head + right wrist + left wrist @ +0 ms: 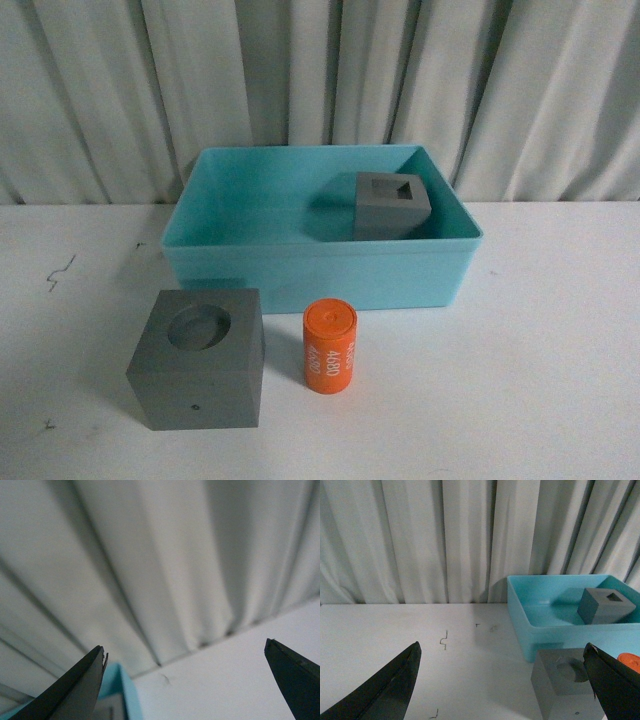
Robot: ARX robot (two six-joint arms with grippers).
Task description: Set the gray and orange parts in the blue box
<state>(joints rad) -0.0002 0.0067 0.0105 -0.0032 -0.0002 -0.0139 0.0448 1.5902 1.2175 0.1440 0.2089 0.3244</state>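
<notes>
So far only the gray cube with the square recess lies in the blue box, at its far right corner. The gray cube with the round recess and the orange cylinder stand on the worktop just in front of the box's near wall, close beside each other but apart. Both arms are outside the front view. The left end effector is spread wide and empty, with the round-recess cube near one finger. The right end effector is also wide and empty, and faces mostly curtain. The main risk, as I judge it, is the cube's width. A finger landing on its top edge instead of its flank would shove it into the upright cylinder, which could tip and roll away. A low lift might catch the box rim, since the cube sits so near it. A careless release could land one part on the cube already inside. The right arm sees neither loose part, so reaching from there would be blind.
</notes>
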